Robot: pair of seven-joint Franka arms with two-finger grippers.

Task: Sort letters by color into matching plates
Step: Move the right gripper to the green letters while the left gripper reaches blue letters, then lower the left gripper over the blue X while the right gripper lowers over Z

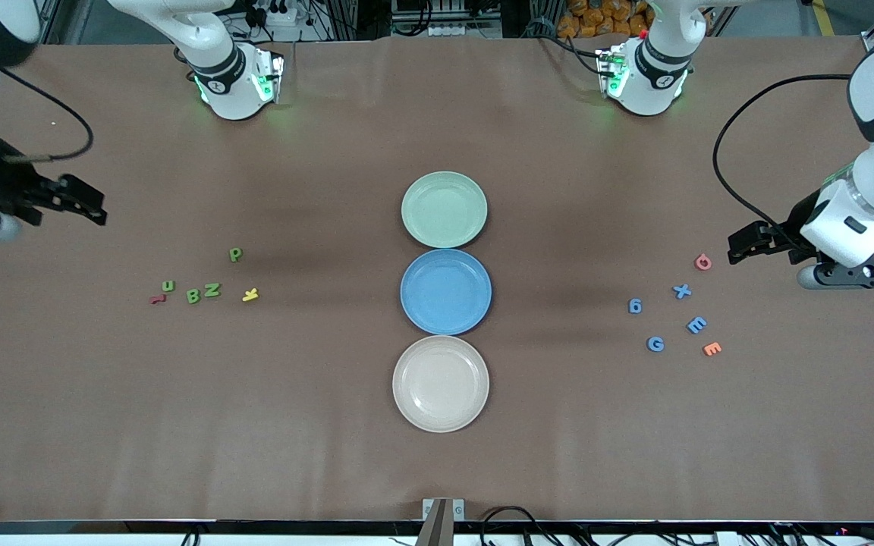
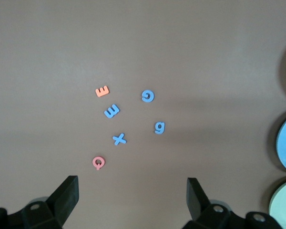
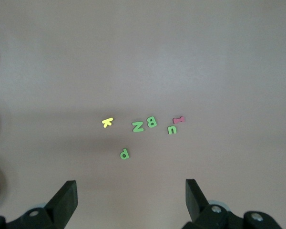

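Observation:
The pale green plate and the blue plate lie mid-table, both empty. Green letters P, U, B and Z lie toward the right arm's end. Blue letters X, 6, E and G lie toward the left arm's end. My right gripper hangs open and empty above the table beside the green letters, with P closest. My left gripper hangs open and empty beside the blue letters, with X close.
A cream plate lies nearest the front camera, next to the blue plate. A yellow K and a red piece lie among the green letters. A pink Q and an orange E lie among the blue ones.

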